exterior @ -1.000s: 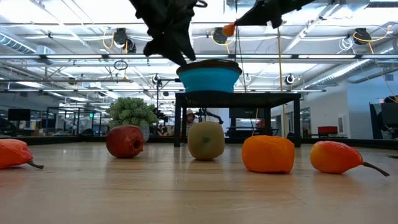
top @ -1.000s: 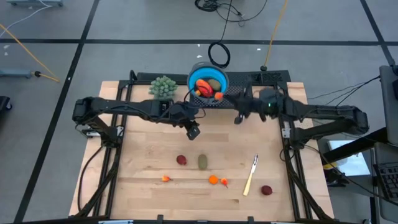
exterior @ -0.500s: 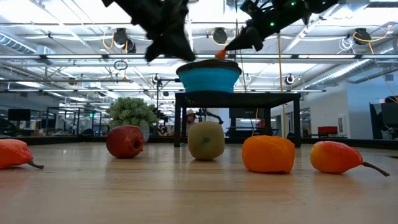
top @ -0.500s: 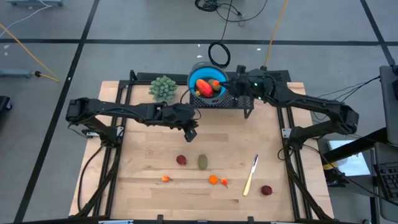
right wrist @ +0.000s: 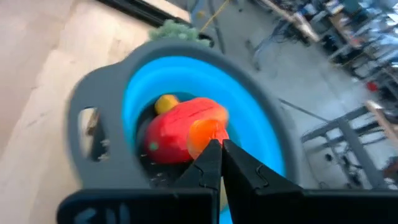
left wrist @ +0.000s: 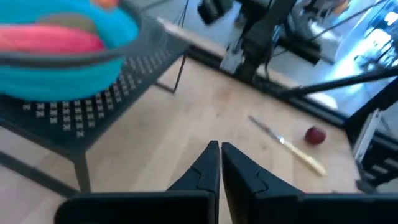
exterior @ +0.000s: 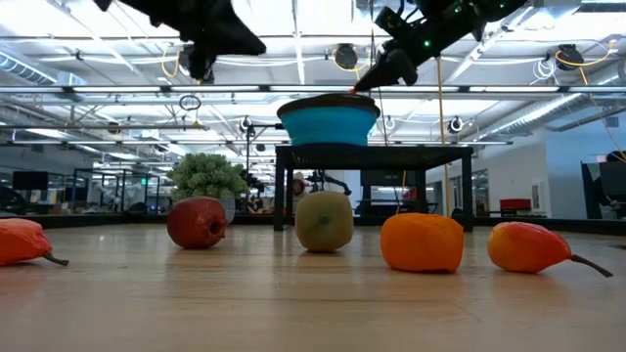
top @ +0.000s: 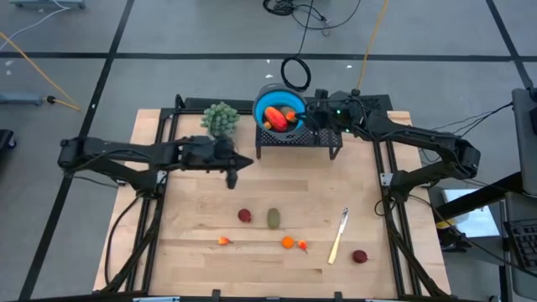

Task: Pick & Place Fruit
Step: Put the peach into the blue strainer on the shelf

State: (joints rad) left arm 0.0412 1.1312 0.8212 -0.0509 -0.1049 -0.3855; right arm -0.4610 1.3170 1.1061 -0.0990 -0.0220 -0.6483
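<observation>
My right gripper (top: 303,113) (right wrist: 219,145) hovers over the round blue bowl (top: 262,102), shut, with a tiny orange fruit (right wrist: 202,134) at its fingertips. The bowl stands on a black mesh stand (top: 294,139) and holds the larger red-orange fruit (right wrist: 177,127) and a yellowish piece (right wrist: 165,102). My left gripper (top: 232,176) (left wrist: 219,148) is shut and empty, raised above the table left of the stand. On the table lie a dark red fruit (top: 244,216), an olive-green one (top: 273,218), tiny orange ones (top: 288,243) (top: 223,241) and a second dark red one (top: 360,257). My right gripper has the tiny orange fruit (right wrist: 204,138) at the free ends of its fingers, coming from the table's right side and slanting down. The fingertips cover the place of contact, so which part they pinch does not show. The fruit sits just above the red-orange fruit inside the bowl.
A bushy pale-green plant ball (top: 220,117) stands left of the bowl at the far edge. A knife with a yellow handle (top: 337,237) lies on the right half of the table. Black frame rails (top: 164,180) run along both sides. Bare wood lies between stand and fruit.
My right gripper has carried the tiny orange fruit from above the bowl's front right rim toward the far edge and down, to just inside the bowl's rim. My left gripper has drawn back toward the table's left edge, away from the stand, and shut.
</observation>
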